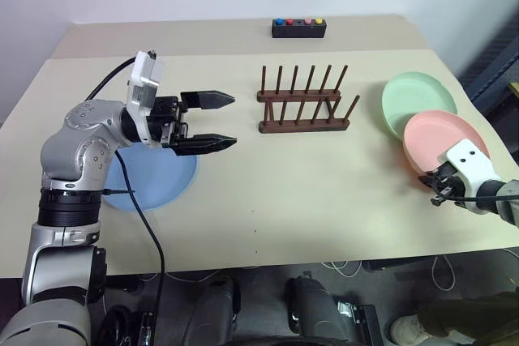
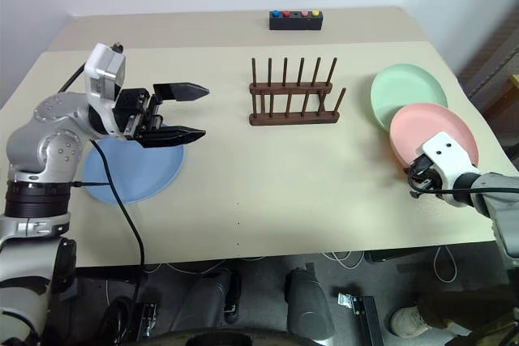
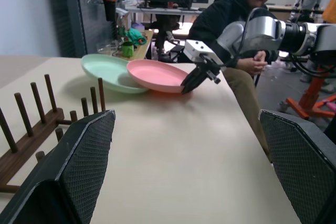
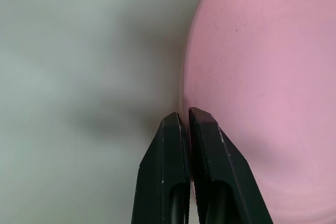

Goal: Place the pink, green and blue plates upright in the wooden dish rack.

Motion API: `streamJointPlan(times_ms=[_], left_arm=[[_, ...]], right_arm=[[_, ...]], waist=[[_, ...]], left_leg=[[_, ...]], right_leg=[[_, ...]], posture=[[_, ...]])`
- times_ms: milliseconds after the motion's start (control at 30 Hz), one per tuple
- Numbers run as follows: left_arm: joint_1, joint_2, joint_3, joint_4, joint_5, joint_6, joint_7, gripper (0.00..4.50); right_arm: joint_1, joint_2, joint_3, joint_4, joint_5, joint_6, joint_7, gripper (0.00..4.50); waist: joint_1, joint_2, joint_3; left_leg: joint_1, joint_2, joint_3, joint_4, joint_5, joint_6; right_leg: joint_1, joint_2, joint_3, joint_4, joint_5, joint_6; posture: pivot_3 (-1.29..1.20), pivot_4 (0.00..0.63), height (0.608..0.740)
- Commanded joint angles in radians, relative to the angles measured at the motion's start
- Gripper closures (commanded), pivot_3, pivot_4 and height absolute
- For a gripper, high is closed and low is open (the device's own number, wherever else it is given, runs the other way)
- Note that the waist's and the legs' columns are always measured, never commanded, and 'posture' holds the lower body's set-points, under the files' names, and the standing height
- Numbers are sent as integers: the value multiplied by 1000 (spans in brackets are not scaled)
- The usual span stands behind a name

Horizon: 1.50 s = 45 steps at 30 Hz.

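Observation:
The pink plate (image 1: pixel 442 137) lies flat at the table's right side, overlapping the edge of the green plate (image 1: pixel 418 99) behind it. My right gripper (image 4: pixel 188 114) is shut on the pink plate's near rim, one finger over the plate and one over the table. The blue plate (image 1: pixel 154 180) lies flat at the left, partly under my left arm. My left gripper (image 1: pixel 233 121) hovers open and empty above the table, pointing toward the wooden dish rack (image 1: pixel 304 103). The rack stands at the centre with no plate between its pegs.
A small black box with coloured buttons (image 1: pixel 298 27) sits at the back of the table. A seated person (image 3: pixel 231 14) is beyond the table's right edge, near the plates. A black cable hangs from my left arm across the blue plate.

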Motion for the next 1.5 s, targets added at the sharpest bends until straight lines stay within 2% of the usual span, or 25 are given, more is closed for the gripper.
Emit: streamJointPlan(times_ms=[33, 467, 567, 667, 867, 1033, 1300, 1500], left_arm=[[-6, 3, 12, -13, -4, -21, -2, 0], [-23, -8, 20, 25, 3, -44, 6, 0], [-32, -19, 32, 38, 11, -75, 24, 0], [-45, -33, 44, 56, 11, -100, 50, 0], [-57, -74, 72, 76, 35, -183, 134, 0], [0, -74, 76, 19, 42, -212, 173, 0], [80, -47, 103, -83, 1, -158, 216, 0], [105, -33, 104, -120, -14, -133, 227, 0]], right_arm=[[-25, -43, -33, -31, 9, 10, 21, 4461], [-206, -115, -79, -6, 29, 26, 58, 4461], [-314, -104, -101, 9, 89, 57, 66, 4461], [-459, -49, -135, 58, 181, 86, 51, 4461], [-690, 91, -152, 197, 305, 103, 32, 4461], [-887, 180, -201, 391, 449, 167, 69, 4461], [-1042, 184, -208, 700, 547, 286, 227, 4461], [-1109, 195, -161, 849, 516, 300, 344, 4461]], waist=[[1, 0, 0], [1, 1, 1], [0, 2, 1], [-1, 2, 1], [0, 2, 1], [-1, 3, 2], [0, 3, 2], [-2, 3, 2]], left_leg=[[0, 0, 0, 0, 0, 0], [0, 0, 0, 0, 0, 0], [0, 0, 0, 0, 0, 0], [-1, 0, 0, 0, 0, 0], [-1, 0, 0, 0, 0, 0], [-1, 0, 1, -1, 0, 0], [-2, 0, 1, -2, 0, 0], [-2, 0, 2, -2, 0, 0]], right_leg=[[0, 0, 0, 0, 0, 0], [-1, 0, 0, 0, 0, 0], [-1, 0, 0, 0, 0, 0], [-1, 0, 0, 0, 0, 0], [-1, 0, 0, 0, 0, 0], [-3, -1, 0, 0, 0, 0], [-3, -1, 0, -1, 0, 0], [-4, -1, 0, 0, 0, 0]], posture=[[0, 150, 740], [0, 150, 740], [0, 150, 740], [0, 150, 740], [0, 150, 740], [0, 150, 740], [0, 150, 740], [0, 150, 740]])
